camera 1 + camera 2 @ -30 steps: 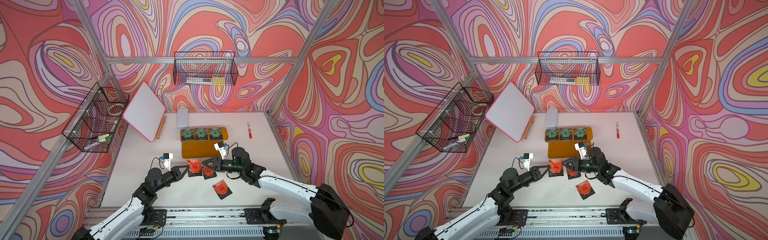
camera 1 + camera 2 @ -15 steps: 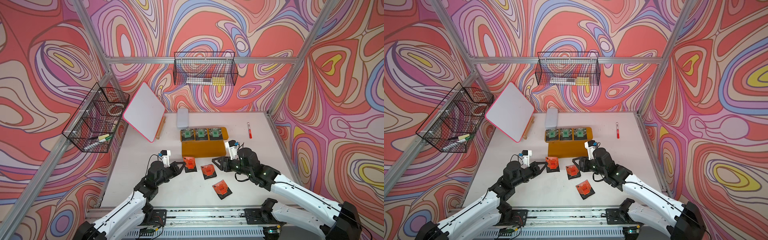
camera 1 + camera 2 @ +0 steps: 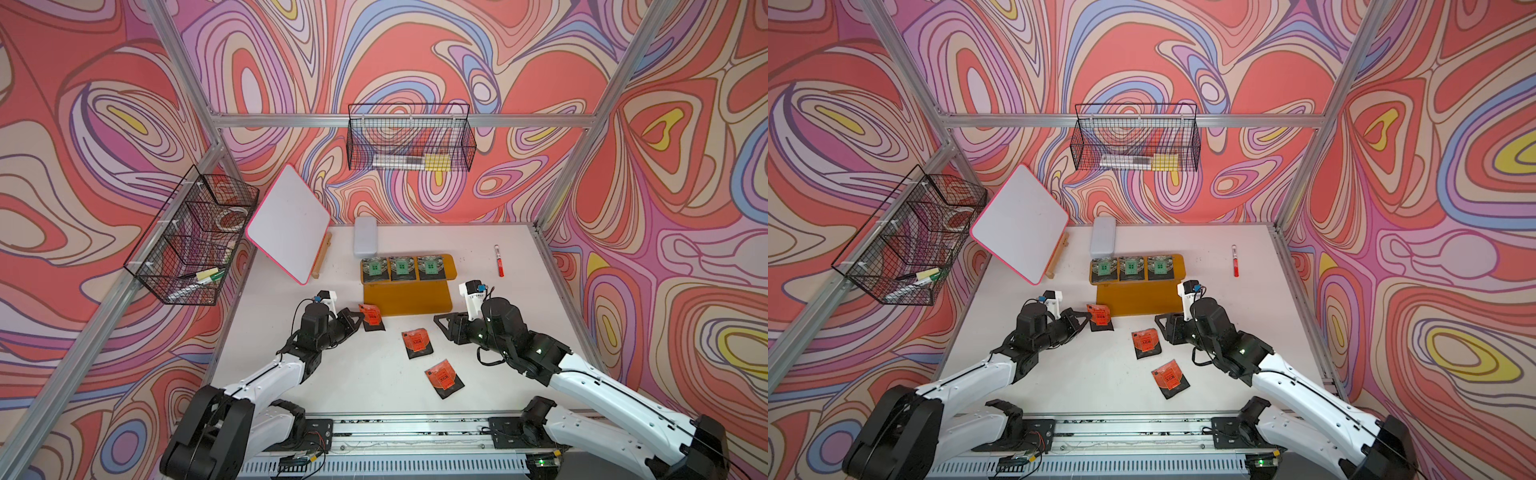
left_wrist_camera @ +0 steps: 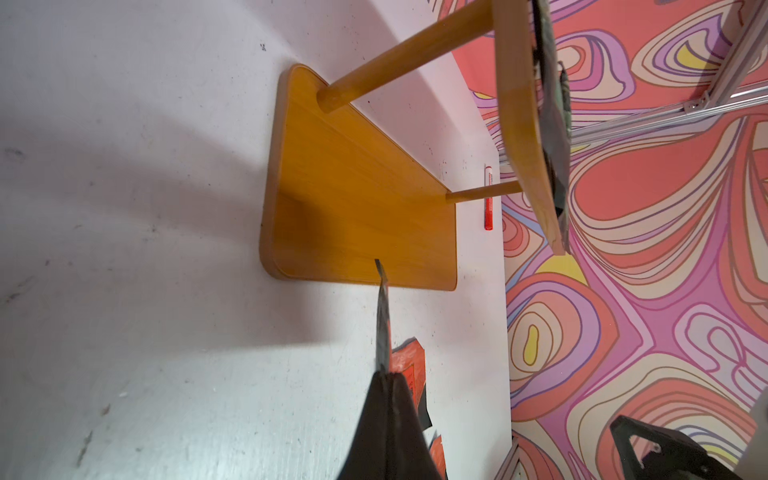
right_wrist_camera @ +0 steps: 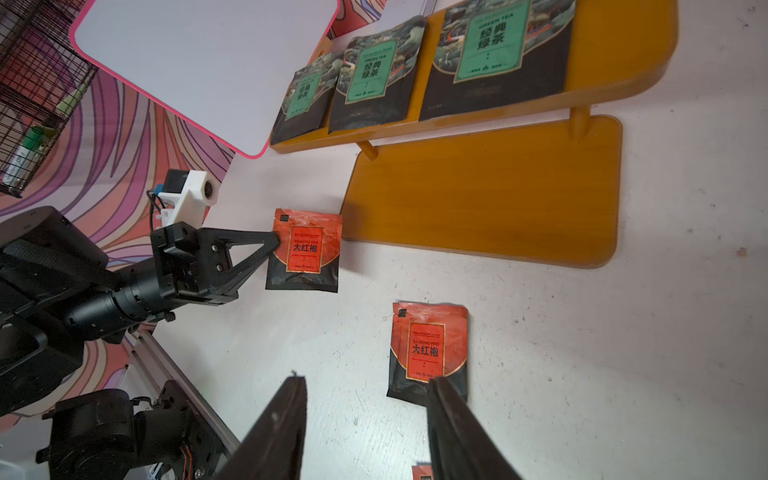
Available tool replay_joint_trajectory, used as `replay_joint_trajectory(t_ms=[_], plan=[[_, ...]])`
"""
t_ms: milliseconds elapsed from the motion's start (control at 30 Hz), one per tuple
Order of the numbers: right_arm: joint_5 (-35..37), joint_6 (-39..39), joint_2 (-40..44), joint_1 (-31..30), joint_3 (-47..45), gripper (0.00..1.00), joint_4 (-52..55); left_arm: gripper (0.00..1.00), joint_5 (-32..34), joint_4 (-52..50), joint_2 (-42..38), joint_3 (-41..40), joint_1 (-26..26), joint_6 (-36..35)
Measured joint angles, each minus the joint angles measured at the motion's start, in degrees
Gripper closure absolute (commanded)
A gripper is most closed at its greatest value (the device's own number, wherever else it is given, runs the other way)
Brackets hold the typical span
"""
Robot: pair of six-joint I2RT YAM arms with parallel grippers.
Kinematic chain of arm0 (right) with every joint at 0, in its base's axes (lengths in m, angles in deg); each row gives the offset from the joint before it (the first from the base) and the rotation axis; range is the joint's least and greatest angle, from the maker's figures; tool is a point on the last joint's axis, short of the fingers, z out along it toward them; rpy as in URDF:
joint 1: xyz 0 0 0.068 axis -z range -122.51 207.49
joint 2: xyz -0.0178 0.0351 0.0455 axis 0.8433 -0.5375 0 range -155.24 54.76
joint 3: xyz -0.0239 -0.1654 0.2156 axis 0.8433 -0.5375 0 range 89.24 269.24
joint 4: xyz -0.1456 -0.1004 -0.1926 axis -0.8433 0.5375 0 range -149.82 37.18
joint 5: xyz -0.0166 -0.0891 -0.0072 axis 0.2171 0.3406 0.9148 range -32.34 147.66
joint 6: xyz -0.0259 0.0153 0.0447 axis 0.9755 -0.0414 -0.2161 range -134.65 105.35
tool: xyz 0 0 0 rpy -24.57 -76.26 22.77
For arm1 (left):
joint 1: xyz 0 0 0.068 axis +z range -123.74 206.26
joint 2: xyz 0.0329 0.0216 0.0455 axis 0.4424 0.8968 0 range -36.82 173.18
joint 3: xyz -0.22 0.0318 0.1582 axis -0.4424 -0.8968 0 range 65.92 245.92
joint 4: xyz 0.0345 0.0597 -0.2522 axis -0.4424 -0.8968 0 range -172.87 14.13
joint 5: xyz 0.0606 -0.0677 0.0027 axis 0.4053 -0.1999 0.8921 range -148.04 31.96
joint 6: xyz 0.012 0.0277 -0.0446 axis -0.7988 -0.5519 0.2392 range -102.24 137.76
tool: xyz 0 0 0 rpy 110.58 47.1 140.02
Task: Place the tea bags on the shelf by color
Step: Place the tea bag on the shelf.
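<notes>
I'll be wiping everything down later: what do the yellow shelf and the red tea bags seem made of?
Shelf: probably wood or wood laminate, mustard finish with a satin sheen; faint grain lines and dowel legs show. Red tea bags: likely printed foil or plastic film, matte; wrinkled faces and sealed dark edges.

Mustard-yellow two-step wooden shelf [image 3: 409,300] stands on white counter [image 3: 374,395]. Three dark-edged square green-label sachets [image 3: 401,268] lie flat, side by side, on its upper board. Orange-red-label sachets sit off it: held sachet [image 3: 372,319], pinched at its edge by left tool [image 3: 360,316], just beside lower board's corner; middle sachet [image 3: 417,343] & front sachet [image 3: 444,378] flat on counter, apart.
</notes>
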Motion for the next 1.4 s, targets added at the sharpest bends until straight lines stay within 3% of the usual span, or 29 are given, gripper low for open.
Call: replay_joint_trajectory(t_ms=[633,1400], plan=[[0.6,0.9,-4.0,0.0,2.6,0.51,0.0,1.0,-11.2,9.8,26.7,12.6,7.5,-1.7],[1.4,0.9,-4.2,0.0,2.6,0.52,0.4,1.0,-16.6,-2.6,35.6,23.0,8.8,-11.5]])
